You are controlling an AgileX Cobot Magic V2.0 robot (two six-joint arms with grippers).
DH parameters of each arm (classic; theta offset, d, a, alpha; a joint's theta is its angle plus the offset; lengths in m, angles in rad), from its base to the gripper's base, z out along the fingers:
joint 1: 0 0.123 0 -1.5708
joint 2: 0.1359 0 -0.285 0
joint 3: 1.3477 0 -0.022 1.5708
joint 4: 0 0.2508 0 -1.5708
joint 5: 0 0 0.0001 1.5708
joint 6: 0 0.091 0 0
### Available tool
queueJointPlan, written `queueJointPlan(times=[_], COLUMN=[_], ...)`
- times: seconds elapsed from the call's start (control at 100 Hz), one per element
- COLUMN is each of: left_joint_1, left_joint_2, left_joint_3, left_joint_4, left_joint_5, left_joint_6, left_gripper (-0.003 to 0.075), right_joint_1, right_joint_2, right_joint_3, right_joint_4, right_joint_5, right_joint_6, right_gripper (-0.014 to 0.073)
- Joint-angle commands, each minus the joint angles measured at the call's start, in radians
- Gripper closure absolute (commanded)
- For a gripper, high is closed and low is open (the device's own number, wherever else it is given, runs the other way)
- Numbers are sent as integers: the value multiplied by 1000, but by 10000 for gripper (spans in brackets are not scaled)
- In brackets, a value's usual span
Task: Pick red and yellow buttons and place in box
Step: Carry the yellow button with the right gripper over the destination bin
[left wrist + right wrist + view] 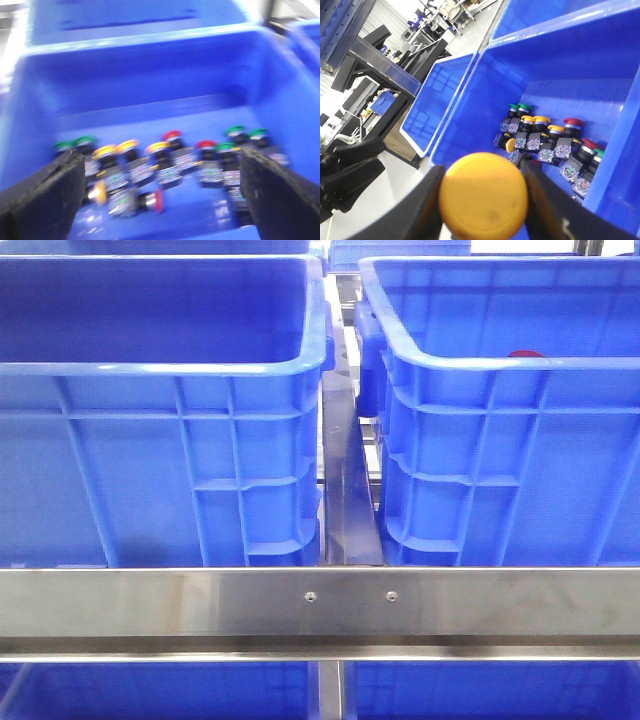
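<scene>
My right gripper point(483, 200) is shut on an orange-yellow button point(485, 192), whose round cap fills the gap between the dark fingers point(417, 210). It hangs over the near corner of a blue crate point(560, 65) holding several red point(573, 121), yellow point(540, 119) and green buttons. My left gripper point(160, 200) stands open above a crate floor, in a blurred view. Between its fingers point(40, 200) lie red buttons point(172, 135) and yellow buttons point(127, 145). In the front view the box point(500, 363) stands at the right, a red cap point(527, 353) peeking over its rim. Neither gripper shows there.
A second blue crate point(160, 368) with a darker plain interior stands left of the box, a narrow gap point(345, 490) between them. A steel rail point(320, 605) crosses in front. Another crate with a gridded floor point(437, 100) and a dark metal frame point(375, 60) lie beyond.
</scene>
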Motion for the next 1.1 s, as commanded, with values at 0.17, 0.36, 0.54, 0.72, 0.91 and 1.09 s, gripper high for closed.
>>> queueJointPlan(times=[0.17,0.36,0.54,0.72,0.91,1.09], left_joint_1=[68,68,68,68,68,68], left_joint_2=[-200,-306,-342,-342,-342,-342], left_joint_3=[125,196,216,216,216,216], left_joint_4=[-11,-11,-11,-11,-11,-11], left_joint_5=[-64,-60,-60,-61,-61,-61], left_joint_6=[-8,-8,-8,-8,-8,-8], left_gripper=[134,318,683,739,739,739], right_joint_1=[-12,-12,-13,-13,-13,-13], right_joint_2=[-39,-39,-63,-95,-89,-69], right_joint_3=[-33,-33,-33,-33,-26,10], right_joint_4=[46,-5,-87,-174,-233,-234], right_joint_5=[23,-20,-137,-382,-736,-1036], right_joint_6=[-16,-17,-17,-53,-102,-138], right_gripper=[410,410,410,410,410,410])
